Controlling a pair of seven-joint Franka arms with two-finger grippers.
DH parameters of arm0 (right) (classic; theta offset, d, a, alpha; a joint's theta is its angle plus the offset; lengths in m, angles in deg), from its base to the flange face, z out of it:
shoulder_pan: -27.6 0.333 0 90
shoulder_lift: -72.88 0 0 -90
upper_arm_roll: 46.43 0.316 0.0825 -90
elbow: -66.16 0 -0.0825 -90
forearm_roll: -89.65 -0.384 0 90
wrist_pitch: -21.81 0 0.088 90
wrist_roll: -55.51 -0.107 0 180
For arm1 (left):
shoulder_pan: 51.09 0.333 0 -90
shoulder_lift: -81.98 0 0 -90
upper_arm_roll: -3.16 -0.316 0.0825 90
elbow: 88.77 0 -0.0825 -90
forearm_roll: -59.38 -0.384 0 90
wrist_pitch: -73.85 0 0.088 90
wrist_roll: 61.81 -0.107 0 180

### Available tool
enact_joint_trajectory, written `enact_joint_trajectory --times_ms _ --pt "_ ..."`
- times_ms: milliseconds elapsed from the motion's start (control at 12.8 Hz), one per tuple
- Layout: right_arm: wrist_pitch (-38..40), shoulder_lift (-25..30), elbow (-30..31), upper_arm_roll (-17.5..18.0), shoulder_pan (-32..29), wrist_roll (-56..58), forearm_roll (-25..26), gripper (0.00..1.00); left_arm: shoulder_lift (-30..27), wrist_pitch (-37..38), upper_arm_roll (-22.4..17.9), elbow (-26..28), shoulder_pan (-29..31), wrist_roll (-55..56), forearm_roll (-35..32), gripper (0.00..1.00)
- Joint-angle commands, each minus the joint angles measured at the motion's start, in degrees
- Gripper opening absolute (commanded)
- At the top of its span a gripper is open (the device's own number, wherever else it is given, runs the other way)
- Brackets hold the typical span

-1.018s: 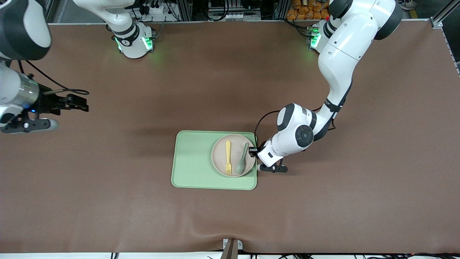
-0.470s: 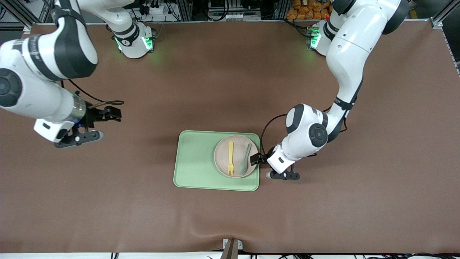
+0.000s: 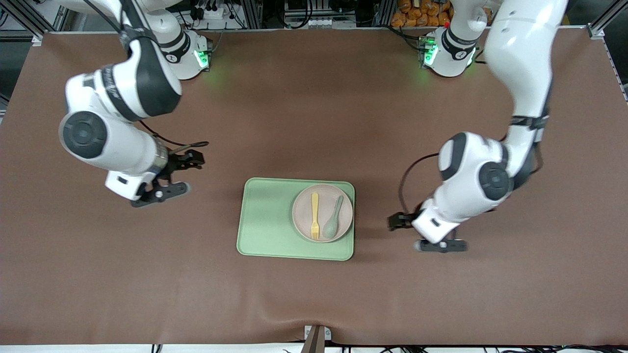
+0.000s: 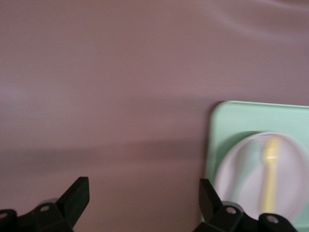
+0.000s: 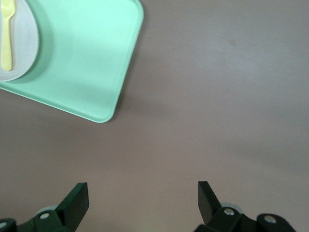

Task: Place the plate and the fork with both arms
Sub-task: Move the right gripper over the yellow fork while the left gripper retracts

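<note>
Now plate (image 3: 322, 213) and fork (image 3: 314, 215) sit on tray (image 3: 265, 220); left gripper (image 3: 398, 221), right gripper (image 3: 189, 161) flank it, jaws wide, empty. Next: pick targets.

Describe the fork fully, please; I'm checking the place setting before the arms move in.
The fork is small, pale yellow and looks like plastic, with short tines. It lies flat on the round off-white plate, tines toward the front camera, handle pointing toward the robots' bases. It is shorter than the plate is wide and stays within the rim. A pale green spoon lies beside it, roughly parallel and apart from it. Neither gripper touches it.
</note>
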Motion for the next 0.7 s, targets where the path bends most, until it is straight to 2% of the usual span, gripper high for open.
enact_joint_trajectory --times_ms 0,235,470,626 --pt "-2.2 -3.4 -2.0 -0.4 3.9 -0.9 -0.4 1.00 -8.2 11.6 0.3 1.6 5.7 -2.0 -6.6 1.00" --pt "-8.1 -7.2 -2.3 -0.3 6.1 -0.8 -2.1 1.00 -16.9 22.7 -0.3 1.0 6.6 -2.6 -6.8 1.00" --pt "-13.9 -13.9 -6.3 -0.4 12.3 -0.9 -2.9 1.00 -20.2 30.5 -1.0 -3.9 8.0 -3.5 -8.2 1.00" --pt "-18.9 -18.8 -10.6 -0.3 15.3 -0.9 -2.9 1.00 -23.7 35.0 -1.3 -4.7 10.9 -3.7 -7.2 1.00"
